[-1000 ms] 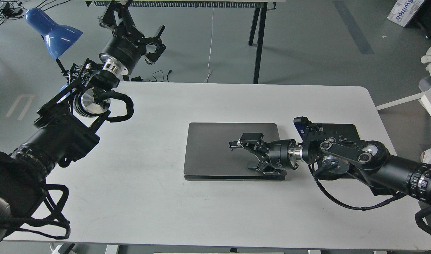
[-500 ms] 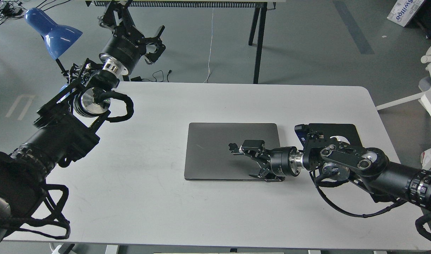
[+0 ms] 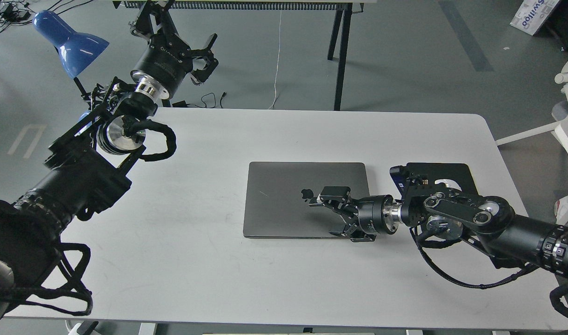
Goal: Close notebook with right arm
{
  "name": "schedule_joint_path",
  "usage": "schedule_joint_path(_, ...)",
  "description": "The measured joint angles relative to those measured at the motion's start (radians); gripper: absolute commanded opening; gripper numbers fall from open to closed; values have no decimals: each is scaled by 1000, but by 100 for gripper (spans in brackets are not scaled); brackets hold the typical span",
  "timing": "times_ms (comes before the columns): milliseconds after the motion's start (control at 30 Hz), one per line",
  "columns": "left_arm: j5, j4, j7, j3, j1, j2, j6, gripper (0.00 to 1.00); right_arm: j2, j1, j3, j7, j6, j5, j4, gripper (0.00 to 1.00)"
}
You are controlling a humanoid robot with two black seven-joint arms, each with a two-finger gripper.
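The notebook [image 3: 274, 204] lies flat on the white table [image 3: 195, 260] with its space-grey lid down and the dark apple logo [image 3: 306, 192] facing up. My right arm [image 3: 456, 214] comes in from the right, with its blue-fronted module [image 3: 395, 176] near the wrist. Its gripper [image 3: 324, 215] is open over the right part of the lid, just right of the logo, and holds nothing. My left gripper [image 3: 208, 56] is open and empty, raised beyond the table's far left corner.
A black mouse pad [image 3: 444, 171] lies right of the notebook, partly under my right arm. A blue desk lamp [image 3: 70, 42] stands at the far left corner. Another table's black legs [image 3: 339, 56] stand behind, and a white chair [image 3: 567, 107] at the right.
The notebook's lid has gone from slightly ajar to fully flat on its base. My right gripper has drawn back a little to the right, uncovering the logo. The left arm has not moved.
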Motion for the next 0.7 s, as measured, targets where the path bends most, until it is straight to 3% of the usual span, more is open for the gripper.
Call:
schedule_joint_path(267,2,0,0,0,0,1,0,100,-163,70,95,7,0,6,117,100)
schedule_joint_path(533,2,0,1,0,0,2,0,100,-254,56,531,17,0,17,103,100)
schedule_joint_path(700,2,0,1,0,0,1,0,100,-241,5,771,93,0,67,30,100)
